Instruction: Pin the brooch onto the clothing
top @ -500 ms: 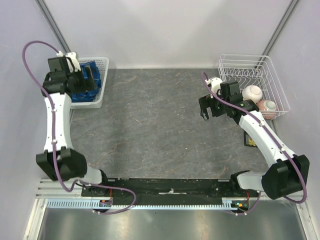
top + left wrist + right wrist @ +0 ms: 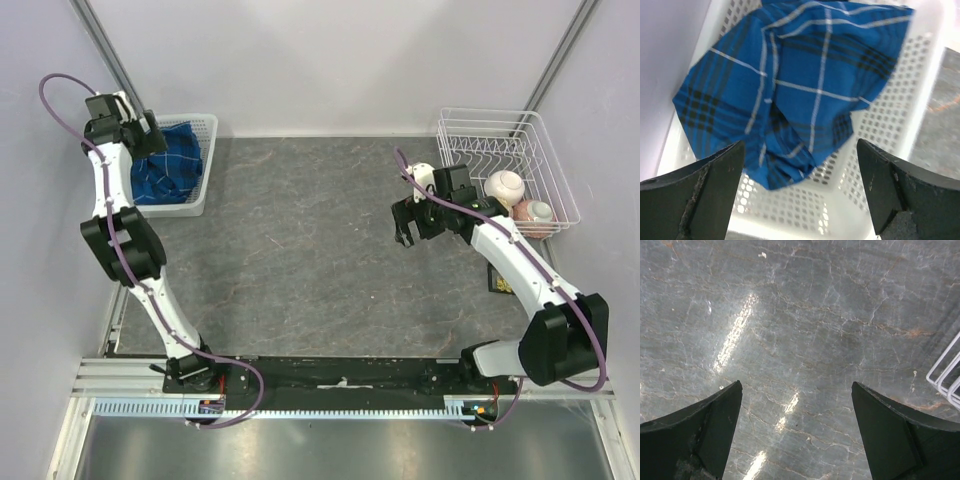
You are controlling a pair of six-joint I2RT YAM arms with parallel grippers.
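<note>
Clothing, a blue plaid shirt, lay bunched inside the white perforated basket at the upper left of the top view; in the left wrist view it filled the upper centre of the frame, directly ahead of the two dark fingers and between them, the heap running from upper right to lower left; we could tell no collar, button or pocket apart in the folds. We found the left gripper poised over the basket, its jaws spread wide and holding nothing; the right gripper hung right of centre over the grey table, equally wide and empty, with only veined table surface between its fingers in its own wrist view. The brooch we could not locate in any view; whether it sat in the folds or in the wire rack at the upper right, we could not tell. We judged the left arm much the nearer to the clothing, so the coming move turned on a straight advance into the heap; basket walls closed the lower, left and right sides of the wrist frame, and the pale enclosure wall stood just beside the basket at frame left, leaving little sideways room; the way out lay upward and then toward the middle of the table.
</note>
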